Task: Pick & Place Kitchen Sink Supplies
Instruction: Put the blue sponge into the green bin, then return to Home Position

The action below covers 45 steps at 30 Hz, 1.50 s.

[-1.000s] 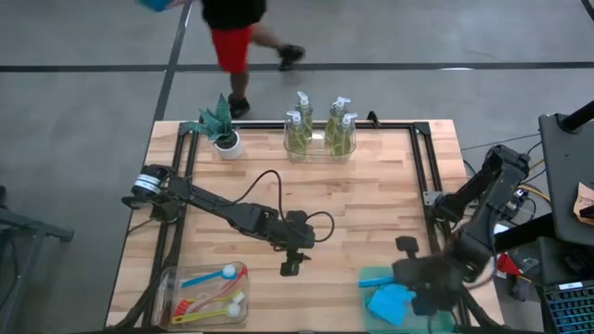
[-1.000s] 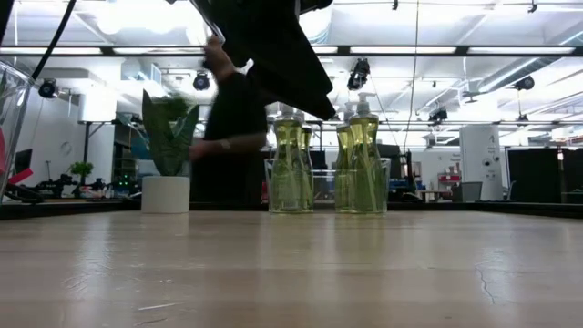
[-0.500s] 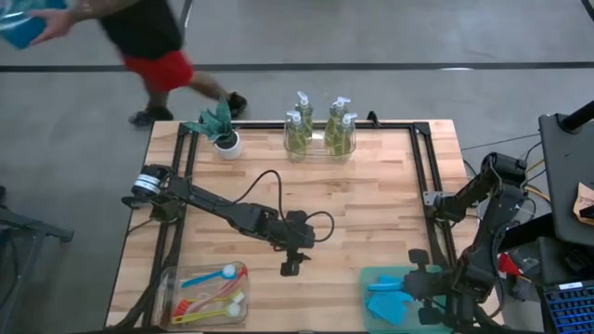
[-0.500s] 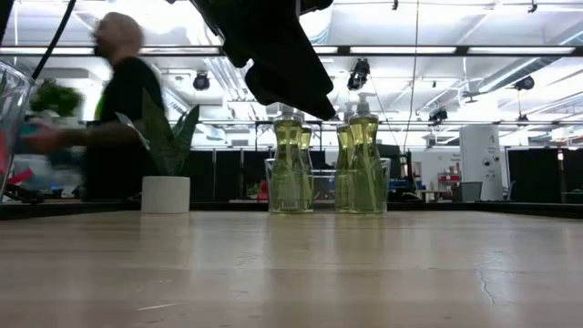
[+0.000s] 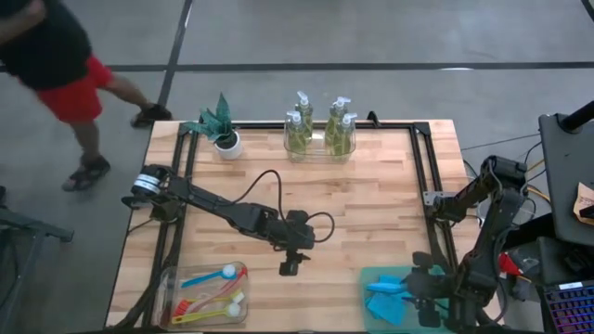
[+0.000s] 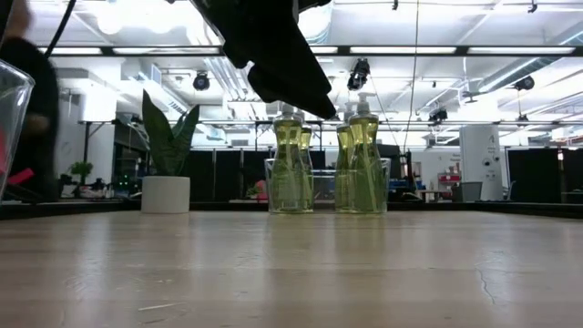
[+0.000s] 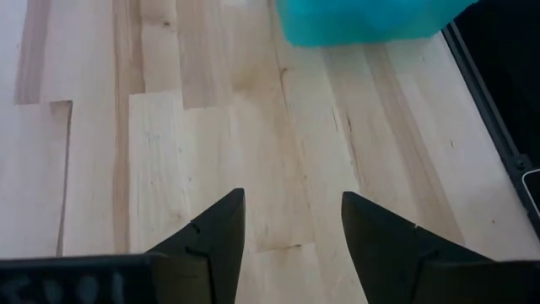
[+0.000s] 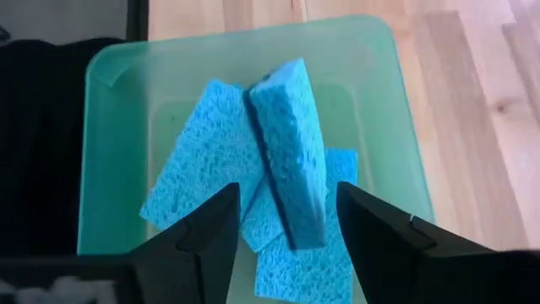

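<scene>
Right gripper (image 8: 283, 241), jaws apart and empty, above sponges (image 8: 283, 160) in green bin (image 8: 110, 152); left gripper (image 7: 291, 245) jaws open.

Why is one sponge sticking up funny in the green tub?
In the green tub, one blue sponge stands tilted on its edge, leaning across the other sponges that lie flat. It looks just dropped: the right gripper hovers open right above it. Nothing else looks odd.

Sponges (image 8: 278, 177) in tray (image 8: 388, 101) (one on edge), bottles (image 5: 318, 128) at rear.

blue sponges (image 8: 278, 181), seemingly pale-green tray (image 8: 118, 135)
</scene>
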Available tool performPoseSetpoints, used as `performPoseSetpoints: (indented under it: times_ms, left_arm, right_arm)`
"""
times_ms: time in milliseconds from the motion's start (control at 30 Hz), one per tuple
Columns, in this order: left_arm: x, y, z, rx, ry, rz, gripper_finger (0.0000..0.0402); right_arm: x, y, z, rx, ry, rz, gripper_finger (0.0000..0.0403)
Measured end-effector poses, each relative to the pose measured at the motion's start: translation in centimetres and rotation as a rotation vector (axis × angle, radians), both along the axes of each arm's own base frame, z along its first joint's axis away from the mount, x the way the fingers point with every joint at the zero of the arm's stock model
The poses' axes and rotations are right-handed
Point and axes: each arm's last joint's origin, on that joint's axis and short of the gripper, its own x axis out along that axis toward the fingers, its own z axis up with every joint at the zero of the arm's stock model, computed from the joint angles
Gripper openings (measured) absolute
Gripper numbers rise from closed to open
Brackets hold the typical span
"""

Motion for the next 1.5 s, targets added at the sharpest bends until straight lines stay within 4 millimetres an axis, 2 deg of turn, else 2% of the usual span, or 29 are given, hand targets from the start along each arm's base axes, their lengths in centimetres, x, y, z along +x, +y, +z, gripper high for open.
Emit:
performPoseSetpoints:
  times_ms: [200,300,500,600,733,1000,1133,1233,1367,1500]
  left_arm:
    - [-0.4,0.3,1.1,0.024,-0.034,0.010,0.0188]
    - [-0.6,0.4,1.5,0.029,-0.041,0.015,0.0188]
    - [-0.6,0.4,1.5,0.033,-0.039,0.018,0.0188]
    - [-0.6,0.5,1.5,0.035,-0.038,0.020,0.0188]
    - [-0.6,0.5,1.4,0.035,-0.037,0.020,0.0188]
    - [-0.6,0.4,1.4,0.035,-0.035,0.020,0.0188]
    - [-0.7,0.4,1.4,0.035,-0.033,0.020,0.0188]
    - [-0.7,0.4,1.4,0.035,-0.033,0.020,0.0188]
    - [-0.7,0.4,1.4,0.035,-0.032,0.020,0.0188]
    - [-0.7,0.4,1.4,0.035,-0.032,0.020,0.0188]
  right_arm:
    - [-0.2,-0.8,1.0,-0.035,-0.032,0.017,0.0185]
    - [-0.4,-0.9,2.4,-0.012,-0.079,0.049,0.0177]
    - [-0.9,-0.8,6.3,-0.063,-0.332,0.130,0.0166]
    - [-0.9,-0.8,7.0,-0.118,-0.450,0.097,0.0162]
    - [-0.5,-1.2,6.5,-0.116,-0.456,0.042,0.0156]
    - [-0.2,-2.7,2.2,-0.071,-0.266,-0.061,0.0123]
    - [-0.3,-2.4,0.9,-0.001,-0.170,-0.013,0.0090]
    - [-0.3,-1.0,1.1,0.091,-0.182,0.125,0.0053]
    - [-0.2,0.7,2.5,0.204,-0.296,0.305,0.0013]
    - [-0.1,0.4,3.3,0.154,-0.361,0.260,0.0011]
